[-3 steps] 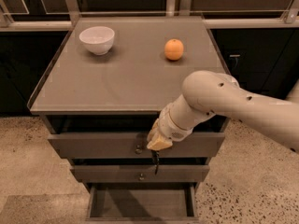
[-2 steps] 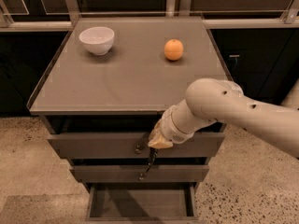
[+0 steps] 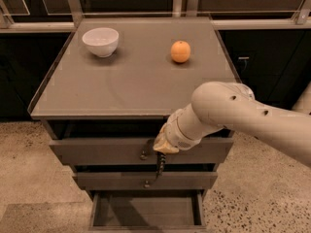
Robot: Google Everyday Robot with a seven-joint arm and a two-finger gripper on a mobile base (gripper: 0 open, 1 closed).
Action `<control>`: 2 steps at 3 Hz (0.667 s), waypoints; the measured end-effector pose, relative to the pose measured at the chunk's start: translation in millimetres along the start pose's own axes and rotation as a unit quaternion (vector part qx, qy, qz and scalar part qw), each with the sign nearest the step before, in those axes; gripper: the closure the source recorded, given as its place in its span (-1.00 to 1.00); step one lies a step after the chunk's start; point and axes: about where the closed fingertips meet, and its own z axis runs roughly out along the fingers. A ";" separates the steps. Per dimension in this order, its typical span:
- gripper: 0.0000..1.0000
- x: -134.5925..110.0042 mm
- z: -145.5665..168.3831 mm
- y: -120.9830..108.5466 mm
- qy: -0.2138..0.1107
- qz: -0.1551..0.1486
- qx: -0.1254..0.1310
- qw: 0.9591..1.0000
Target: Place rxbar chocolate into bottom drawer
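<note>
Jaws first: whether they are clenched or released, I cannot tell from my feed. What I see at the two-finger gripper is a narrow black shape hanging straight down from the cream part at the end of the white, rounded robot arm. The arm reaches in from the right edge and bends down past the front lip of the grey-brown cabinet top.

The gripper hangs in front of the cabinet. It lies across the face of the wide top drawer, just beside that drawer's round metal knob, and the tip of the black shape is down at the upper edge of the middle drawer.

I cannot make out the small flat black rxbar chocolate wrapper as a thing apart from that dark shape, so I can't say where it is.

The shallow, narrow bottom drawer stands pulled out at the foot of the cabinet, below the gripper and apart from it, with a plain flat floor showing between its side walls. The two wider drawers above it show closed fronts.

On the cabinet top, a round white bowl sits upright near the back left corner. A round orange fruit sits toward the back right, well apart from the bowl. Speckled beige flooring surrounds the cabinet.
</note>
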 end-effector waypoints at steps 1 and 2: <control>1.00 13.8 -35.6 13.3 0.022 0.037 0.021 0.999; 1.00 31.0 -68.2 26.1 0.036 0.078 0.049 0.995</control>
